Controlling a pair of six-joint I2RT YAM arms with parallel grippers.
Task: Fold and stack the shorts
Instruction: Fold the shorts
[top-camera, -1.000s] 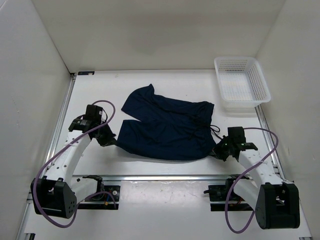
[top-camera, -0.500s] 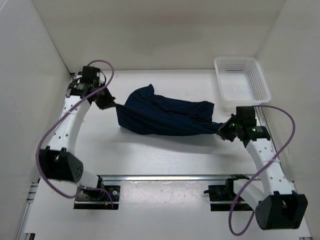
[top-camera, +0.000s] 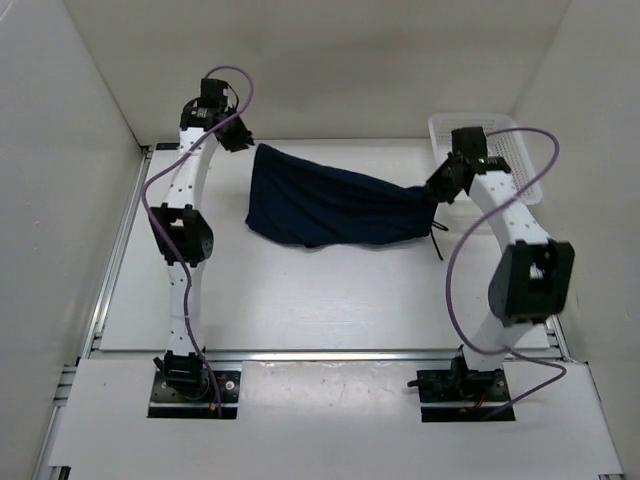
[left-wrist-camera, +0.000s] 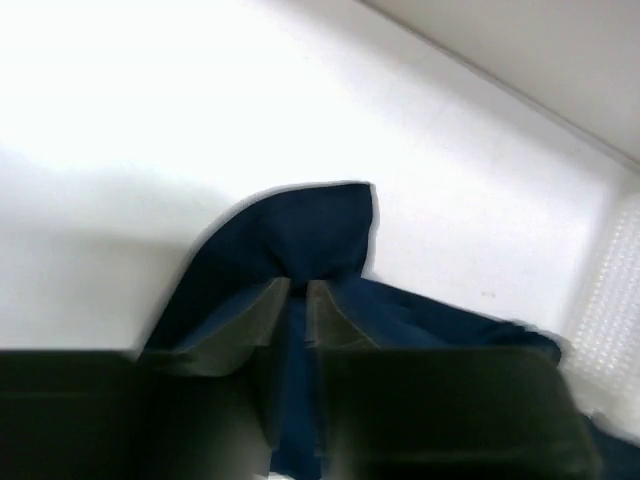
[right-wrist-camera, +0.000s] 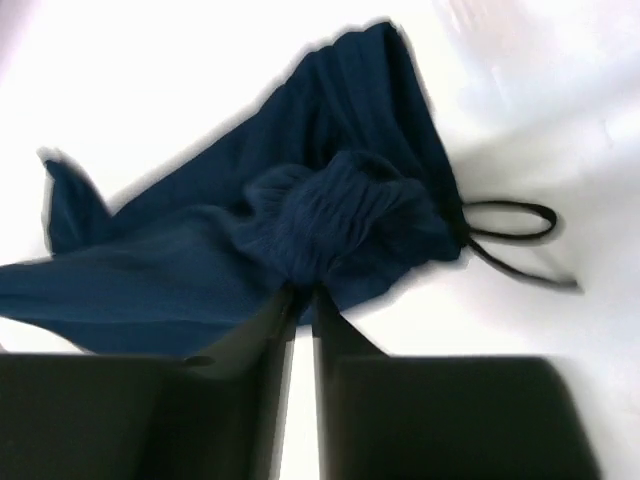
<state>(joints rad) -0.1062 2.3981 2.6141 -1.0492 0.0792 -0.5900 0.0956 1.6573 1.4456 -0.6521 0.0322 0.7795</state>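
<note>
The dark navy shorts (top-camera: 330, 205) hang over the far middle of the table, stretched out in a long band. My left gripper (top-camera: 240, 140) is at their far left corner. In the left wrist view its fingers (left-wrist-camera: 297, 287) stand close together with navy cloth (left-wrist-camera: 310, 230) running between them. My right gripper (top-camera: 435, 190) is at the right end, by the gathered waistband. In the right wrist view its fingertips (right-wrist-camera: 303, 290) pinch bunched waistband fabric (right-wrist-camera: 320, 215). The thin dark drawstring (right-wrist-camera: 510, 225) loops out onto the table.
A white mesh basket (top-camera: 510, 150) stands at the back right corner, just behind my right arm. The back wall is close behind both grippers. Metal rails run along the table's left side and near edge.
Both arms swung from the near side of the shorts to the far side, carrying the near edge up and toward the back.
</note>
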